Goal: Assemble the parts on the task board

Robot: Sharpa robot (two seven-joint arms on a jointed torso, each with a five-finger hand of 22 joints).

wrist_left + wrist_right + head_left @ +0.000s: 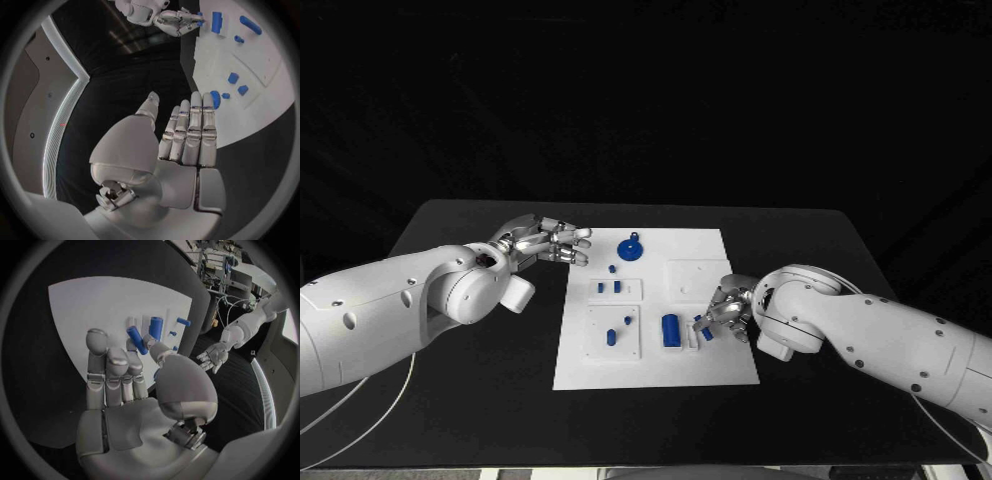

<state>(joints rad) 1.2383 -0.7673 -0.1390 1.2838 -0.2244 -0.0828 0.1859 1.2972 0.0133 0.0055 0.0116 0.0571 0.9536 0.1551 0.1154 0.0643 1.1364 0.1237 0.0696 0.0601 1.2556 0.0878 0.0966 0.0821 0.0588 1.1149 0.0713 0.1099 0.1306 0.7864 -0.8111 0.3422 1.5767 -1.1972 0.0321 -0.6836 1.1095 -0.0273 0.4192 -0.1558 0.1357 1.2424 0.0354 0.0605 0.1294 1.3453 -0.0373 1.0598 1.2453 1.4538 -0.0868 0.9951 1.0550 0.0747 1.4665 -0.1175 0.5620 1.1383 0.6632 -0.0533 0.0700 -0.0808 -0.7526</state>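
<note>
Silver right hand (pixel 728 313) pinching a blue part (pixel 137 339); left hand (pixel 548 241) spread, empty.

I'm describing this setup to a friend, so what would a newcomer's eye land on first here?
The white task board in the middle of the black table, dotted with small blue parts. The right hand works at the board's right side, its fingers around a blue cylinder. The left hand hovers open over the board's far left corner, near a round blue part.

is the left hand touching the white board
Apart. In the left wrist view the left hand has its fingers stretched flat and empty, with their tips reaching over the board edge.
</note>
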